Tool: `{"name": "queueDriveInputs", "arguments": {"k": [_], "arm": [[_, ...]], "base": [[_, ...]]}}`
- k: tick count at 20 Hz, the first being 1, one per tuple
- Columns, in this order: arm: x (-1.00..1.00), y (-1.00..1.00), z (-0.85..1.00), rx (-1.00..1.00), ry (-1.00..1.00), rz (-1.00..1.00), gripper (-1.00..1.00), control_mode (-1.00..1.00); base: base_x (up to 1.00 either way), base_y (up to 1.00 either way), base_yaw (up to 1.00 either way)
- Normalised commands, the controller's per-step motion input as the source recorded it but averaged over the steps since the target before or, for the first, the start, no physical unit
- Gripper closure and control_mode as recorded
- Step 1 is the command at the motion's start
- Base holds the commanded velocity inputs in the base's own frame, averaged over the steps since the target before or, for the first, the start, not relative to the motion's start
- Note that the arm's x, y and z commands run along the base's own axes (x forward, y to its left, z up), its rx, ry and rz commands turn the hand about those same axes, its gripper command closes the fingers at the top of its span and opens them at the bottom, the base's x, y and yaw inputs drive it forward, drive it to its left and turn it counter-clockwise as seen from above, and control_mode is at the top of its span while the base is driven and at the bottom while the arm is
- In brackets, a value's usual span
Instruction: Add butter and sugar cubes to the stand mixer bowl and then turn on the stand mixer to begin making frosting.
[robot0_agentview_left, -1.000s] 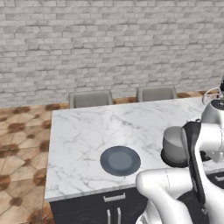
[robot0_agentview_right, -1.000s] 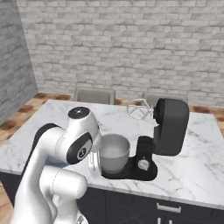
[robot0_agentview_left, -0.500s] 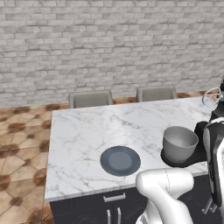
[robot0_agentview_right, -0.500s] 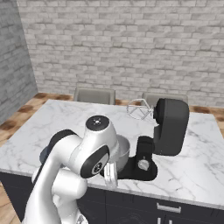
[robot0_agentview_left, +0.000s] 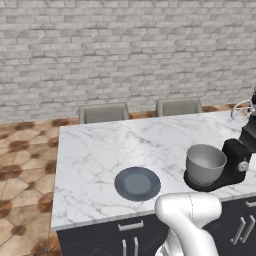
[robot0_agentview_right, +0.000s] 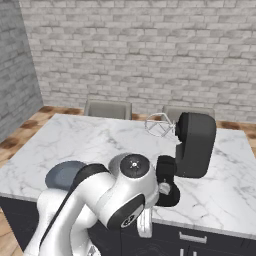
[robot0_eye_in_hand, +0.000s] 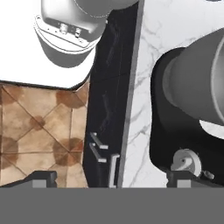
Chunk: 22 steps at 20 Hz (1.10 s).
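Note:
The black stand mixer stands at the counter's front right, its head tilted back and its wire whisk in the air. The grey stand mixer bowl sits on the mixer's base. In the hand view my gripper is open, its fingertips far apart, with nothing between them. It hangs over the counter's front edge, close to the mixer's silver knob. The butter and the sugar cubes are out of view.
A flat dark grey plate lies bare on the marble counter, left of the bowl. Dark cabinet fronts with handles run below the counter edge. Two chairs stand behind the counter, before a brick wall.
My arm has swung down and forward, off the counter top to its front edge. The bowl, half covered in the left base view before, now shows whole. The gripper stays open.

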Motion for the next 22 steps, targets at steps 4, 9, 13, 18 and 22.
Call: {"name": "queueDriveInputs", "arguments": {"k": [4, 9, 13, 18, 22], "arm": [[0.0, -0.62, -0.04, 0.0, -0.21, -0.05, -1.0, -1.0], [0.0, -0.58, 0.0, 0.0, -0.33, -0.01, -1.0, -1.0], [0.12, -0.45, 0.0, 0.04, -0.31, 0.0, -1.0, -1.0], [0.42, -0.37, 0.02, 0.11, -0.18, -0.01, -1.0, -1.0], [0.51, -0.44, 0.01, 0.15, -0.05, -0.01, -1.0, -1.0]], "base": [[0.0, 0.0, 0.0], [0.0, 0.0, 0.0], [0.0, 0.0, 0.0], [0.0, 0.0, 0.0], [0.0, 0.0, 0.0]]}}
